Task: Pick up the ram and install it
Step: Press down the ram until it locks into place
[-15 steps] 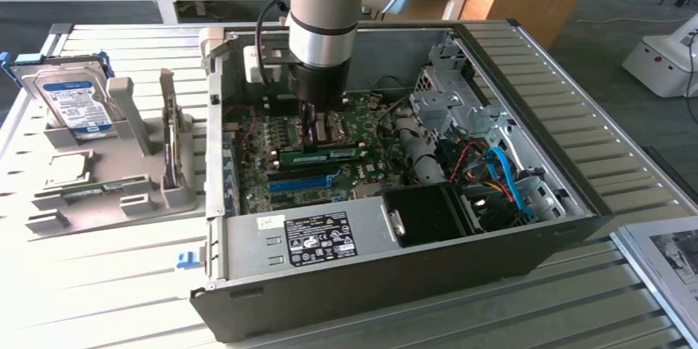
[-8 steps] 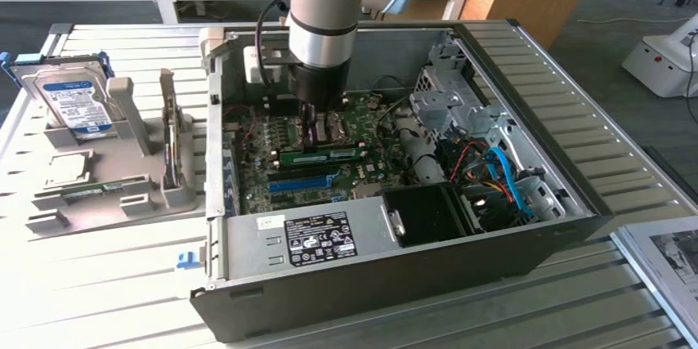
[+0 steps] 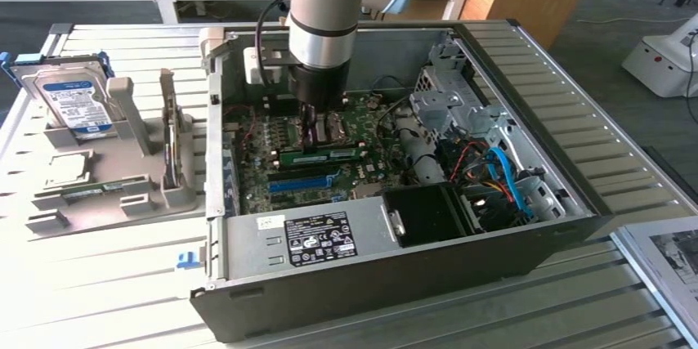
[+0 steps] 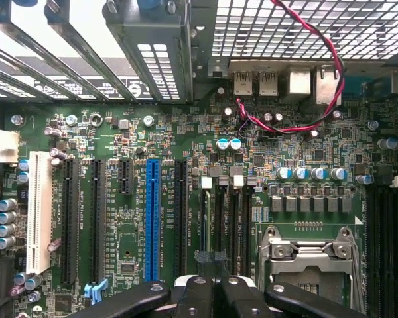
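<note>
My black two-fingered gripper (image 3: 313, 124) is down inside the open grey computer case (image 3: 524, 226), low over the green motherboard (image 4: 265, 146), the jaws pressed close together and pinching the upper edge of a long, thin green ram stick (image 3: 324, 154) with dark chips that lies across the board just below me, near the bright blue slot strip (image 3: 300, 183). I judge the carrying done; whether the stick is fully seated I cannot tell
</note>
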Available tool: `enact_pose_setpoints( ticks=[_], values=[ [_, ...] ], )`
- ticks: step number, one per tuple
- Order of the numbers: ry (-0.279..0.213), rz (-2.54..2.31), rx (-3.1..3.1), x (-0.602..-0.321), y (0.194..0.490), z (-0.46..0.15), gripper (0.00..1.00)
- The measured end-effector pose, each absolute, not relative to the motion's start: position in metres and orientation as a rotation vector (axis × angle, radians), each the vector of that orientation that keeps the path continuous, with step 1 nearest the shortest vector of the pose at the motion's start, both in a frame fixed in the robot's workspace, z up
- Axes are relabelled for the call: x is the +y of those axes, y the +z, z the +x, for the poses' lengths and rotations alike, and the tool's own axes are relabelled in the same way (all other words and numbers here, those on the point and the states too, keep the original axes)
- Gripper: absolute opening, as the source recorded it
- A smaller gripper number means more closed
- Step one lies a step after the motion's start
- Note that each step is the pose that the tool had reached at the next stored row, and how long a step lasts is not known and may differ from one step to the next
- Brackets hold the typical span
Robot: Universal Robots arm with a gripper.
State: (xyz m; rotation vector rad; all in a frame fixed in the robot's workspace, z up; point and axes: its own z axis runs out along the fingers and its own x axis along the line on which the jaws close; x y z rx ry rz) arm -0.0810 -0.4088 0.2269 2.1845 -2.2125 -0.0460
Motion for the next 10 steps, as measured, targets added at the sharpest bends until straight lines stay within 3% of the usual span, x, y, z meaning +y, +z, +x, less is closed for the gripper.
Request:
enact_pose_setpoints(
  ticks=[10],
  values=[
    [-0.046,2.185,-2.213,-0.4088,0.2259,-0.0810,0.11]
  ],
)
